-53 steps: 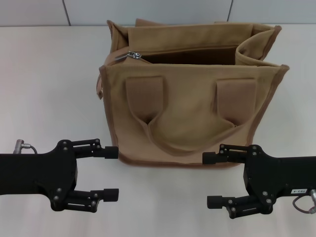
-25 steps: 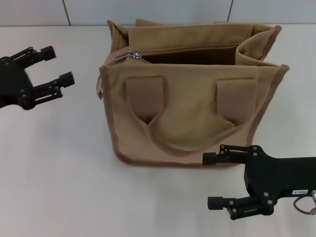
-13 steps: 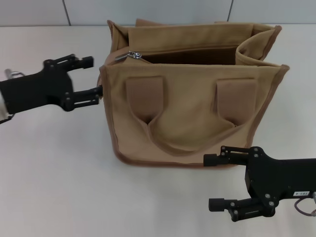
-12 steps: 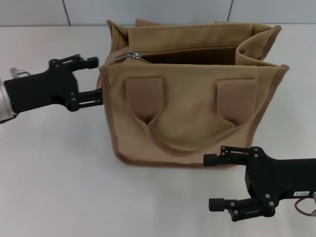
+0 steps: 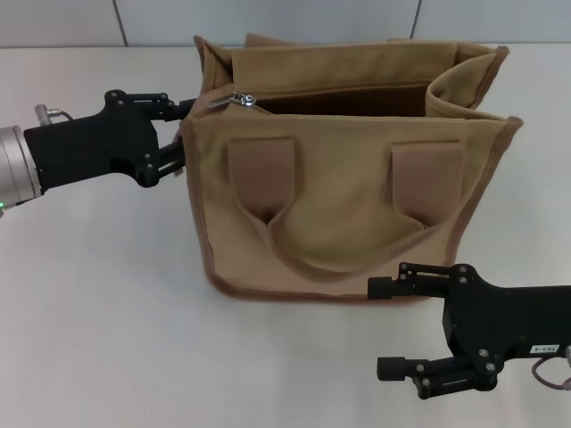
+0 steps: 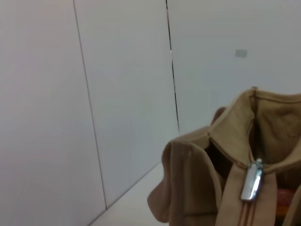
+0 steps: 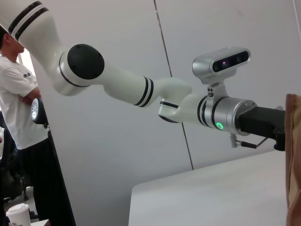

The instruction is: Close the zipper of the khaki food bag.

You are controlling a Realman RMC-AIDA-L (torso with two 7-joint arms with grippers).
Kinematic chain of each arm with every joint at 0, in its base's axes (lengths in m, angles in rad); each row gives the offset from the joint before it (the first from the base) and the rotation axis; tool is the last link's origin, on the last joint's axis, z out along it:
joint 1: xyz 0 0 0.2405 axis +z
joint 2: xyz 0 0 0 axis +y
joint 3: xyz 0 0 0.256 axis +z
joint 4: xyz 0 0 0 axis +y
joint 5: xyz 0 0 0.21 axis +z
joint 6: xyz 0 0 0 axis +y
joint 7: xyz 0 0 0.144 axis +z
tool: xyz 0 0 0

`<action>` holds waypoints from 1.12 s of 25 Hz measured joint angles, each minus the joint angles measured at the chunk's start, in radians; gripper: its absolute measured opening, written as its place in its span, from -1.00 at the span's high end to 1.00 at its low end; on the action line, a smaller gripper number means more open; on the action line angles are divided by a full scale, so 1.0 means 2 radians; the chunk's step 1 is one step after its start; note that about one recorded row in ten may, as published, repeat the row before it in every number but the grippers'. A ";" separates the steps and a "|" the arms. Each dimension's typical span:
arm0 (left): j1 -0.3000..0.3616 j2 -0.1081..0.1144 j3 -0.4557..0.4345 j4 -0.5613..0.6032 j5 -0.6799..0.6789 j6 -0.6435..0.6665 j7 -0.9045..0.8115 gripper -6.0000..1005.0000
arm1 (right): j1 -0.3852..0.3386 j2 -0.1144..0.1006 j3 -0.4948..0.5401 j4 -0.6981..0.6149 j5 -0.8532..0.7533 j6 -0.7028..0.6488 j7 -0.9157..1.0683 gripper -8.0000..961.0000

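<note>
The khaki food bag [image 5: 348, 205] stands upright mid-table with its top open. The zipper's silver pull tab [image 5: 239, 98] sits at the left end of the opening and also shows close up in the left wrist view [image 6: 251, 180], hanging on the bag's end [image 6: 197, 188]. My left gripper [image 5: 181, 132] is closing at the bag's upper left corner, its fingertips at the fabric just left of the tab. My right gripper [image 5: 384, 327] is open and empty, low in front of the bag's right front corner.
The bag's handle loop [image 5: 343, 241] lies flat on the front panel. The right wrist view shows my left arm [image 7: 188, 106] reaching to the bag's edge [image 7: 294, 150], and a person [image 7: 21, 103] standing off the table.
My left gripper has moved back from the table's front left to the bag's upper left corner near the pull tab. The right gripper and bag have not moved.
</note>
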State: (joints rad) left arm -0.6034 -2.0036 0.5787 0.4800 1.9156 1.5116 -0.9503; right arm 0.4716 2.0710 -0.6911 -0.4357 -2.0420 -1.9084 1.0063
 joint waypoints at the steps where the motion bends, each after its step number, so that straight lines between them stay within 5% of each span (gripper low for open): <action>1: 0.000 0.000 0.000 0.000 -0.002 0.000 -0.001 0.15 | 0.000 0.000 0.000 0.000 0.000 0.000 0.000 -0.73; 18: 0.017 0.022 -0.002 0.001 -0.034 0.050 -0.018 0.95 | 0.000 -0.002 0.012 0.002 0.042 -0.040 0.012 -0.73; 28: 0.015 0.015 -0.002 0.004 -0.041 0.054 -0.018 0.95 | 0.025 -0.012 0.012 0.001 0.156 -0.088 0.148 -0.72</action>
State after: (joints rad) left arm -0.5744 -1.9730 0.5752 0.4881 1.8337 1.6195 -0.9871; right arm 0.5216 2.0464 -0.6673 -0.4340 -1.7308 -2.0842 1.3027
